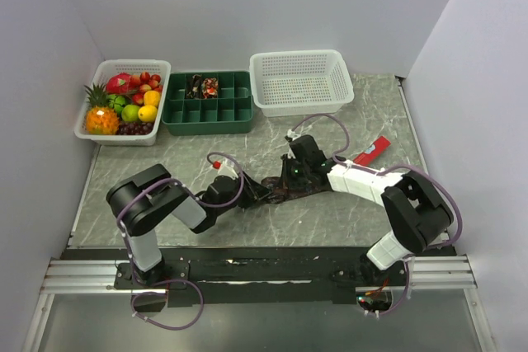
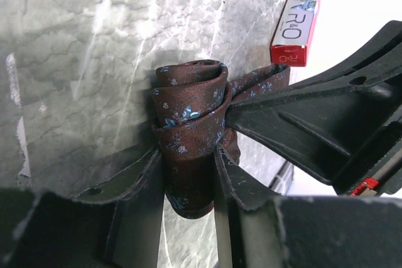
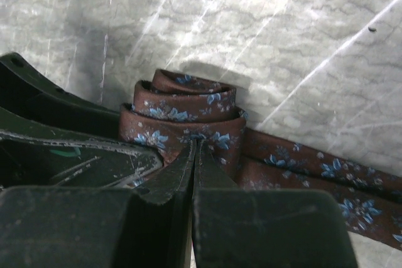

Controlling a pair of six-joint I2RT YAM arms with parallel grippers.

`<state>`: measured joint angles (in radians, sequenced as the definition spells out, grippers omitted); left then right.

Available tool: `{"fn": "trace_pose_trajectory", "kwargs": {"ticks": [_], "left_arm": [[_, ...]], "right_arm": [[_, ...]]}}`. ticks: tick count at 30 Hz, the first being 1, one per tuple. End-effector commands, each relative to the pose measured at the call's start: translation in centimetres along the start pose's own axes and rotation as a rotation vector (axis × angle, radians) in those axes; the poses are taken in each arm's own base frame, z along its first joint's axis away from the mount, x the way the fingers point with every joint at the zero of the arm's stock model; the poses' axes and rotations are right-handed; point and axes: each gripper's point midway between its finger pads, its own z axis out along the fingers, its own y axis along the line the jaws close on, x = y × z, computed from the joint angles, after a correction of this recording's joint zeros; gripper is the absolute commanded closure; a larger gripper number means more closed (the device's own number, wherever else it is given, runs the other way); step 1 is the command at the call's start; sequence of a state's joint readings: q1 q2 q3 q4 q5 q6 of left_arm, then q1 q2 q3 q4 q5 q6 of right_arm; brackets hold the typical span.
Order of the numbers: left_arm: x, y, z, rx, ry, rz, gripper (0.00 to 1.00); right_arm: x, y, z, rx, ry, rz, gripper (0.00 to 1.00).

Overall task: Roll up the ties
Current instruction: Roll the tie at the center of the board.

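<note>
- The tie [image 2: 188, 123], dark brown with small blue flowers, lies partly rolled near the middle of the marbled surface [image 1: 157, 166]. Its loose tail runs off to the right.
- The left fingers [image 2: 229, 183] are grasping the roll, one pressed on each side.
- The right fingers [image 3: 195, 167] are clenched tight against each other, their tips against the roll's outer layer.
- A red bar [image 2: 295, 23] lies further right, apart from the tie.
- Along the far edge stand a fruit basket [image 1: 91, 125], a green tray [image 1: 208, 121] and a white basket [image 1: 301, 80].
</note>
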<state>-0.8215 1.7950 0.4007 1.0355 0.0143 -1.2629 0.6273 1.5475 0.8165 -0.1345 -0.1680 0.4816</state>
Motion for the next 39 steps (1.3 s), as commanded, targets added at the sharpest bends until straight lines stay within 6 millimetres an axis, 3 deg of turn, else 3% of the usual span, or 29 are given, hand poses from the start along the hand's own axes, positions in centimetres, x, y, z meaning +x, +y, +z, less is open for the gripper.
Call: {"fn": "trace_pose_trajectory", "kwargs": {"ticks": [1,9,14,15,19,31,39], "left_arm": [[-2.0,-1.8,0.4,-0.001,-0.068,0.141,0.78],[-1.9,-0.1,0.6,-0.150,0.003,0.312,0.82],[-2.9,-0.3,0.2,-0.218,0.014,0.422,0.81],[-2.8,0.4,-0.1,-0.260,0.033,0.439,0.81],[-3.9,-0.6,0.0,-0.291,0.031,0.508,0.82],[-4.0,-2.1,0.7,-0.294,0.094,0.603,0.80],[-4.4,-3.6,0.7,-0.287,0.113,0.638,0.74]], "right_arm": [[-0.6,0.7,-1.6,-0.012,-0.050,-0.010,1.00],[-2.6,1.5,-2.8,-0.005,-0.101,-0.024,1.00],[-2.2,0.8,-1.7,0.021,-0.076,-0.017,1.00],[-1.9,0.6,-1.3,0.032,-0.061,-0.015,1.00],[-1.8,0.2,-0.4,0.052,-0.045,-0.006,1.00],[-2.9,0.4,0.7,0.065,-0.053,0.003,1.00],[-2.9,0.7,1.4,0.052,-0.042,0.011,1.00]]}}
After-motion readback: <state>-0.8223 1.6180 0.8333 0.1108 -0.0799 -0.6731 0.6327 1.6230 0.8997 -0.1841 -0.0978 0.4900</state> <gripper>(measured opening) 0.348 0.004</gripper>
